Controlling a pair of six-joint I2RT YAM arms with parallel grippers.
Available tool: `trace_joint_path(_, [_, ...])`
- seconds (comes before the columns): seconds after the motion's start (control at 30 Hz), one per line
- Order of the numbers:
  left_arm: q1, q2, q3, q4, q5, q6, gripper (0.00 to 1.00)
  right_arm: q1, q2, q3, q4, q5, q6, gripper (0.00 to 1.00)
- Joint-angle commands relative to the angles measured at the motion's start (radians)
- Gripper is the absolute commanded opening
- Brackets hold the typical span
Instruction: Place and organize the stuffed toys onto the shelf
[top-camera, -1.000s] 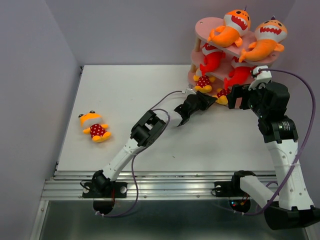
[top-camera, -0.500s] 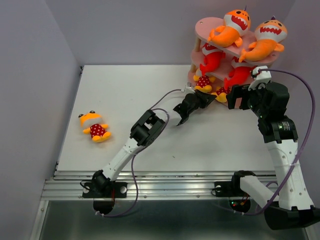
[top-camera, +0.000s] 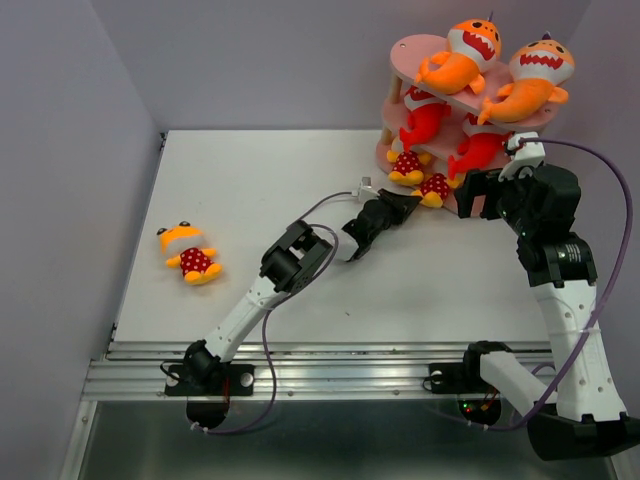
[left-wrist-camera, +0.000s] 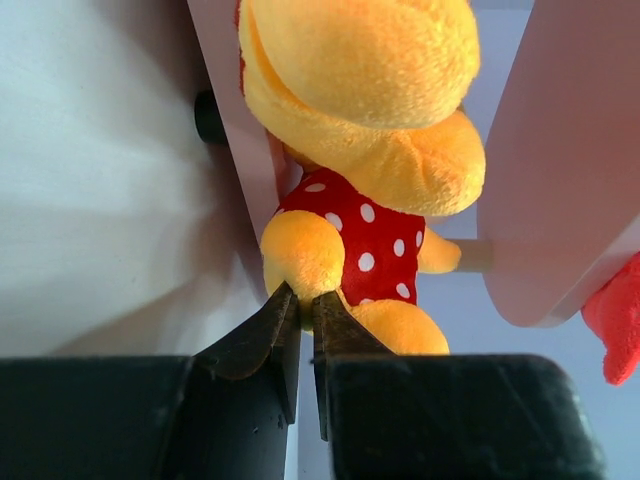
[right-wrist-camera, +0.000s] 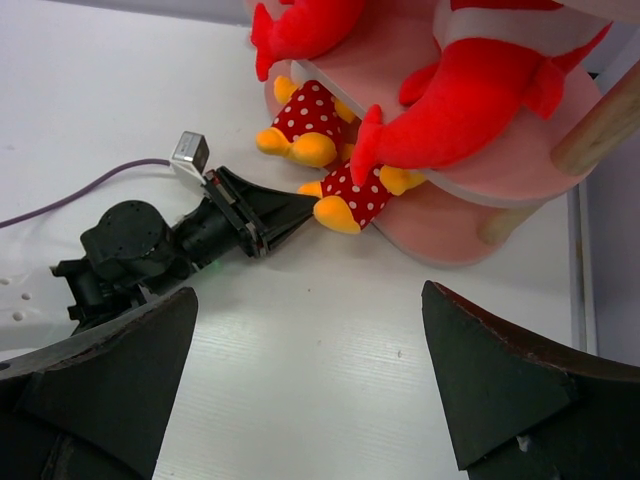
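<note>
A: Table (top-camera: 300, 200), white top. What sits directly on it?

B: Pink shelf (top-camera: 405, 50) at far right corner, 3 oval boards on wooden posts. Also one lone dotted figure (top-camera: 190, 255), lying near the left edge, well apart from the shelf.

A: Shelf load per tier?

B: Top: orange shark (top-camera: 462, 55) + second orange shark (top-camera: 530, 80), side by side. Mid: red shark (top-camera: 425, 118) + second red shark (top-camera: 478, 148). Btm: dotted figure (top-camera: 407, 165) + second dotted figure (top-camera: 433, 186), both at front rim, the second w/ feet overhanging twd table.
</note>
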Motion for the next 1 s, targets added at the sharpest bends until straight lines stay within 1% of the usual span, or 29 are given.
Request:
trace_joint_path(0.0, [0.007,-0.091,-0.012,0.069,-0.059,-0.019,0.0,-0.007,-0.016,0.001,0.042,0.001,0.005,0.99])
trace_joint_path(0.27, [0.013,-0.104,-0.029,0.095,-0.082,-0.019,0.0,-0.007,-0.018,-0.003,0.042,0.004,0.003,0.99])
trace_joint_path(0.53, [0.013,-0.117,-0.037,0.105,-0.137,-0.019,0.0,-0.007,-0.023,-0.002,0.042,0.011,0.003,0.99])
trace_joint_path(0.97, [0.013,-0.099,0.013,0.085,-0.148,-0.022,0.0,-0.007,-0.023,-0.007,0.042,0.015,-0.002,0.99])
